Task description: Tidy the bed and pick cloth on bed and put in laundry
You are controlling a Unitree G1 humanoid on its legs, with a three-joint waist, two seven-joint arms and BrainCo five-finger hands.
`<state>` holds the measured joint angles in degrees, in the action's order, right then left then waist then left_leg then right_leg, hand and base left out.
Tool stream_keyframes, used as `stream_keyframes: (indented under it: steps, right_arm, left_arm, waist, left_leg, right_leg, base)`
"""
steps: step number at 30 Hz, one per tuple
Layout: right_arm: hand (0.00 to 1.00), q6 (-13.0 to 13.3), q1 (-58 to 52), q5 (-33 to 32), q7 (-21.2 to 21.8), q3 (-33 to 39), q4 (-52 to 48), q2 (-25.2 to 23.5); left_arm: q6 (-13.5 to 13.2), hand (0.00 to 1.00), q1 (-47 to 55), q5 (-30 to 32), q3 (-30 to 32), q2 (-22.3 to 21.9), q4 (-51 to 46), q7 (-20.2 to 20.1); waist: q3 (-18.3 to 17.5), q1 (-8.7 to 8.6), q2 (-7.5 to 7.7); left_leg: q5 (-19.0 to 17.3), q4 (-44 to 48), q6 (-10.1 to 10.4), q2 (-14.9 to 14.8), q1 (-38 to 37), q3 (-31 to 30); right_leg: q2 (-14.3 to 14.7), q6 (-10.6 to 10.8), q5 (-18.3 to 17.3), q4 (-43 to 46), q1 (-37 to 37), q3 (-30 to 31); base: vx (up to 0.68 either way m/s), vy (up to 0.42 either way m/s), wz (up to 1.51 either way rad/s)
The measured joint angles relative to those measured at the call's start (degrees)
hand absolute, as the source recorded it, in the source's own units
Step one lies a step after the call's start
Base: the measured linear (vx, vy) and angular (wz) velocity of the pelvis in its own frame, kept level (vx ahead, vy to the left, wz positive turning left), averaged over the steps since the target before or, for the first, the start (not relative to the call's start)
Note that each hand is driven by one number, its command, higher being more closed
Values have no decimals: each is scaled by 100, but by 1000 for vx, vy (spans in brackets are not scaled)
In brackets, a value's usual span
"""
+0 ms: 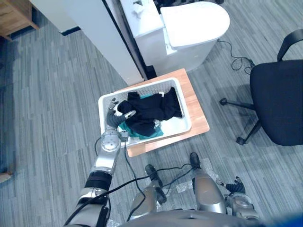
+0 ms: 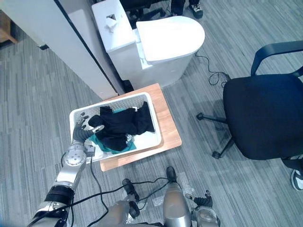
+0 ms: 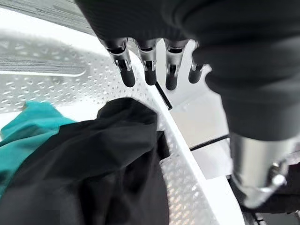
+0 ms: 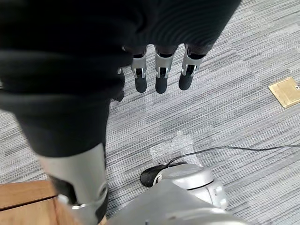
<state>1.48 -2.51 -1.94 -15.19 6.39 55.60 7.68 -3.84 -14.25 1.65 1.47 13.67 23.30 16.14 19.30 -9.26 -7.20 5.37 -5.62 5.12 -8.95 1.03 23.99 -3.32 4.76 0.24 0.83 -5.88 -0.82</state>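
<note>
Black cloth (image 1: 150,109) lies heaped inside the white perforated laundry basket (image 1: 183,119), over a teal cloth (image 3: 33,126) that peeks out beneath it. Both look soft, light and limp (likely to drape and catch on the rim), so if the heap needs shifting, a pinch on a bunched fold near its middle should serve best. Left hand (image 1: 115,115) hovers over the basket's left end, fingers straight, holding nothing, thumb just beside the black heap. Right hand (image 4: 161,75) hangs low over the carpet, fingers straight, empty. Count: one black heap, one teal cloth, one basket, one wooden cabinet (image 1: 198,116) beneath it, one office chair (image 1: 277,99) well apart.
</note>
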Motion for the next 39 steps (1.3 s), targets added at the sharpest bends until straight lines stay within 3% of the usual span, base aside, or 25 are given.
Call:
stream_keyframes:
  steps: [5, 8, 12, 17, 19, 22, 27, 33, 36, 39]
  right_arm:
    - [0, -49, -216, -1, 163, 0, 56, 9]
    - [0, -50, -265, -1, 218, -1, 57, 5]
    - [0, -50, -422, -4, 318, -7, 55, -4]
    - [0, -48, -471, -7, 402, -35, 55, -61]
    - [0, -46, -547, -5, 455, -90, 59, -55]
    - [0, -44, -582, -4, 519, -144, 60, -55]
    - [0, -38, -623, -6, 627, -264, 119, -54]
    - [0, -37, -673, 12, 730, -433, 293, -50]
    - [0, -35, -658, 84, 775, -494, 292, -59]
    - [0, -20, -659, 108, 781, -487, 292, -39]
  left_arm:
    - [-70, 0, -15, -106, 390, 415, -254, -2]
    - [-104, 0, -17, -109, 619, 597, -254, 12]
    - [-169, 0, 58, -170, 933, 803, -255, 47]
    - [-220, 0, 522, -406, 1429, 1018, -184, 61]
    - [-269, 0, 726, -556, 1574, 1021, 170, 62]
    - [-307, 0, 1082, -723, 1830, 1004, 888, 46]
    - [-304, 0, 1820, -1013, 2208, 719, 2041, -111]
    - [-50, 0, 2662, -860, 2402, -339, 3417, -512]
    - [31, 0, 2950, -460, 2419, -722, 3698, -655]
    - [109, 0, 3029, 165, 2406, -1066, 3900, -755]
  waist:
    - [-423, 98, 16]
    - [-475, 185, 62]
    - [-668, 387, 149]
    - [-808, 422, 298]
    - [-943, 583, 360]
    - [-987, 657, 426]
    - [-1075, 724, 521]
    - [-1223, 885, 603]
    - [-1311, 898, 650]
    - [-1334, 889, 603]
  left_leg:
    - [0, 0, 1, -23, -60, -202]
    - [-2, -2, 1, -19, -195, -253]
    - [1, -21, -4, -7, -206, -383]
    - [4, -24, -7, 28, -218, -565]
    - [1, -21, -5, 43, -238, -588]
    - [-34, -17, 10, 57, -366, -646]
    - [-65, -28, 37, 57, -476, -732]
    - [-121, -34, 60, 48, -620, -700]
    - [-179, -35, 113, 4, -674, -596]
    - [-205, -36, 119, -6, -763, -470]
  right_leg:
    - [14, -2, -1, -85, 206, -172]
    - [8, -7, -4, -107, 373, -212]
    - [-9, -22, -13, -195, 490, -323]
    - [-46, -13, -33, -262, 650, -501]
    - [-57, -14, -33, -277, 696, -503]
    - [-75, -32, -87, -287, 871, -606]
    - [-75, -33, -164, -291, 1040, -667]
    - [-92, -29, -248, -281, 1146, -644]
    - [-70, -33, -265, -253, 1150, -604]
    - [-66, -67, -307, -179, 1123, -499]
  base:
    - [4, -13, 17]
    - [-36, -1, 12]
    - [-45, -9, 15]
    - [8, -7, 19]
    - [60, -7, 10]
    - [65, -9, 12]
    - [27, -8, 11]
    - [-1, 0, 1]
    - [-10, -5, -9]
    - [-23, 5, -22]
